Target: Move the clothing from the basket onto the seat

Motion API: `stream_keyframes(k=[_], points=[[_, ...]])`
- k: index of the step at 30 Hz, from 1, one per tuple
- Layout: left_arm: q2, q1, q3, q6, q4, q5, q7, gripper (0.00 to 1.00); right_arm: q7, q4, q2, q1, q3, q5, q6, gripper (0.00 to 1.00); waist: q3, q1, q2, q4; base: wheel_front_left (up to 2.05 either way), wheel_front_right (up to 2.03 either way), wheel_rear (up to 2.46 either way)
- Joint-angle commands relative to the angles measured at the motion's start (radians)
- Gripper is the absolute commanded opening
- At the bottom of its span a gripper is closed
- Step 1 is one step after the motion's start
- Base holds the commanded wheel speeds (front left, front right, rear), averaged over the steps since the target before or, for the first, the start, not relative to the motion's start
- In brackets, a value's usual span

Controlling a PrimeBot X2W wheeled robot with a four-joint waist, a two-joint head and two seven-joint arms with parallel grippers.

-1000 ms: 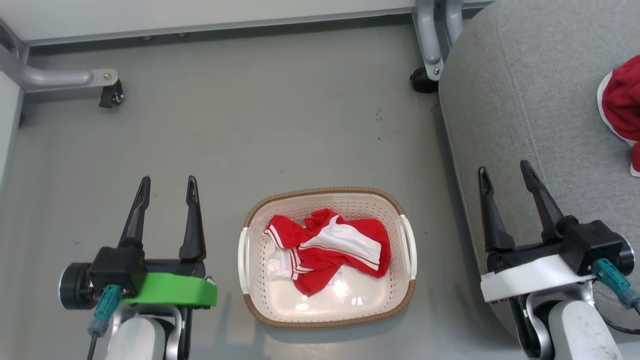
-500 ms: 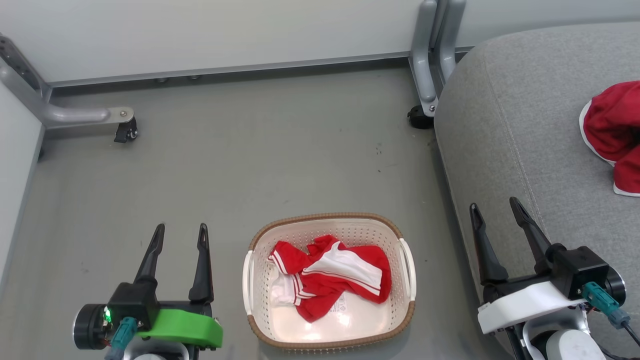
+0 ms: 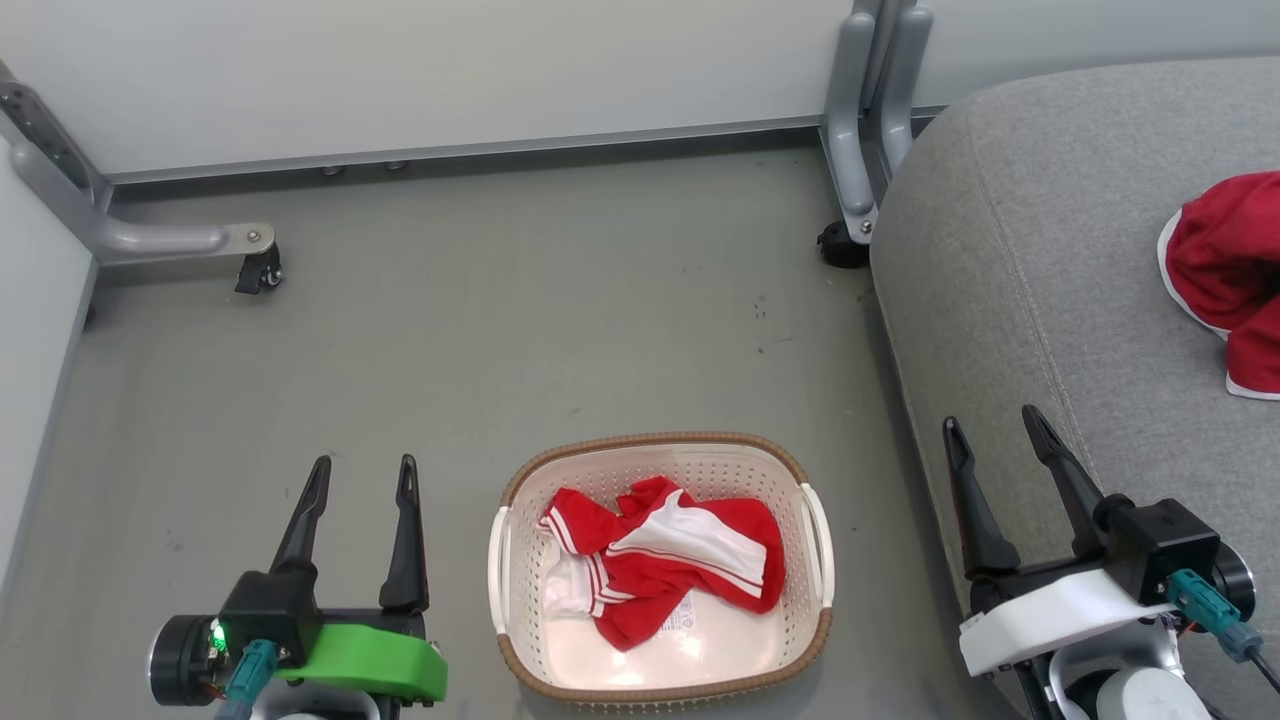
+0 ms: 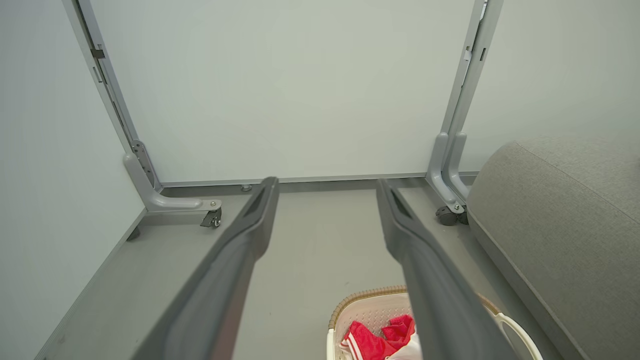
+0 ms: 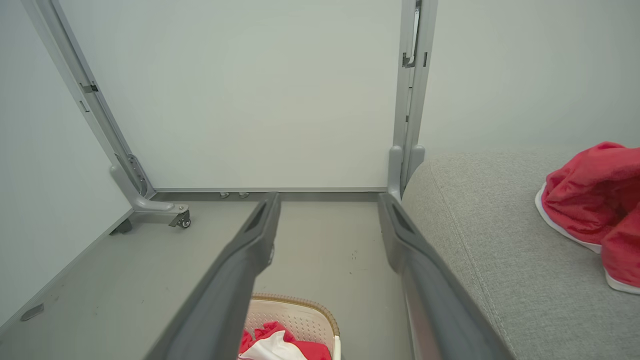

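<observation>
The cream basket [image 3: 815,545] with its brown rim stands on the floor at bottom centre; a crumpled red and white garment [image 3: 670,560] lies inside it. A second red garment [image 3: 1225,270] with white trim rests on the grey seat [image 3: 1050,290] at the right. My left gripper [image 3: 363,467] is open, left of the basket and apart from it. My right gripper [image 3: 990,422] is open over the seat's front edge, right of the basket. The left wrist view shows the basket [image 4: 360,312] low between the fingers; the right wrist view shows the seat [image 5: 480,250] and the garment [image 5: 590,197] on it.
Grey metal frame legs on castors stand at the back: one [image 3: 255,270] at the left, another [image 3: 845,245] beside the seat's corner. A pale wall [image 3: 450,70] closes the back and a panel runs along the left. Grey floor [image 3: 550,320] stretches between basket and wall.
The head camera has tilted up, so the whole scene sits lower in the picture. Both grippers stay open, and the garments lie as they did.
</observation>
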Motion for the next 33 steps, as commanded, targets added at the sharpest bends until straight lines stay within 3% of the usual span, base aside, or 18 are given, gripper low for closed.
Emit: stream_keyframes(k=[1,16,25,33], points=[[0.0,0.006,0.004,-0.006,-0.003,0.012,0.0,1.0,0.002,-0.004,-0.002,0.002,-0.002,0.001,0.0,1.0,0.0,0.0001,0.0,0.0,0.0,0.0,0.0],[-0.008,-0.066,-0.019,-0.021,-0.016,0.017,0.0,1.0,0.005,-0.034,-0.002,-0.033,-0.025,-0.001,0.0,1.0,0.063,0.0001,0.0,0.027,0.0,0.0,0.0],[-0.01,-0.227,-0.145,-0.052,0.034,0.041,0.0,1.0,-0.007,-0.076,-0.015,-0.126,-0.03,-0.015,0.0,1.0,0.242,0.0001,0.0,0.023,0.0,0.0,0.0],[-0.009,-0.423,-0.3,-0.061,0.176,0.053,0.0,1.0,-0.028,-0.113,-0.034,-0.233,-0.031,-0.019,0.0,1.0,0.434,0.0001,0.0,0.006,0.0,0.0,0.0]])
